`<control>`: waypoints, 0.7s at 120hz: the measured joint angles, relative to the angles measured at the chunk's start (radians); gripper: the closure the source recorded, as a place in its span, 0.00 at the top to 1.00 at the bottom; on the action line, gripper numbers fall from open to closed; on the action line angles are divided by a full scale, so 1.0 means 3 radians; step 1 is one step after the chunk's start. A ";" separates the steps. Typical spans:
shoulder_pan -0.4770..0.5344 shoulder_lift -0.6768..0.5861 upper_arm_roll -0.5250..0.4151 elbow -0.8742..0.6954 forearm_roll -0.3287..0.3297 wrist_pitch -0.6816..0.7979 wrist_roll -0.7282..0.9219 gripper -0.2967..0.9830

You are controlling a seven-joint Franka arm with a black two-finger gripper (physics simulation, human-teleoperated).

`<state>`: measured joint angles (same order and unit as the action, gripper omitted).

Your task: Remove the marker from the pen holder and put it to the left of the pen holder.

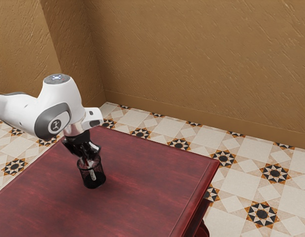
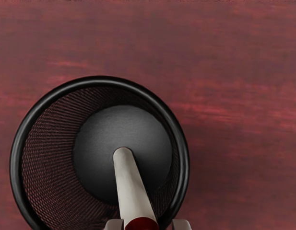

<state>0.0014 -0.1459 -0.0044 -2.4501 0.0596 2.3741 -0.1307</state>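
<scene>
Deep red, the tabletop (image 1: 142,170) spreads out before me, and on it stands a black mesh pen holder (image 2: 183,153), upright, with its round mouth facing up. The marker (image 2: 131,187) is inside it, a pale stick with a dark red upper end; its pale end points down toward the holder's floor. From the exterior view's left comes the white arm (image 1: 70,101), bent down so that its black gripper (image 1: 88,157) is right over the pen holder. Its jaws stand apart, one on either side of the marker's red end, with a gap showing on one side. Beyond lie patterned floor tiles (image 1: 261,197) and a rough brown wall (image 1: 201,64).
</scene>
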 joint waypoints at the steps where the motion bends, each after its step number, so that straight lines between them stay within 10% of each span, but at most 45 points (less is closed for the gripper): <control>1: 0.0000 0.0000 0.0000 0.0001 0.0000 0.0000 0.0000 0.27; 39: 0.0008 -0.0050 0.0018 0.0472 0.0065 -0.0290 -0.0059 0.17; 84: 0.0034 0.0468 0.0517 0.1801 0.0093 -0.2116 -0.0024 0.16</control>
<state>0.0117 -0.0054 0.1506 -1.9099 0.0874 1.7392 -0.1380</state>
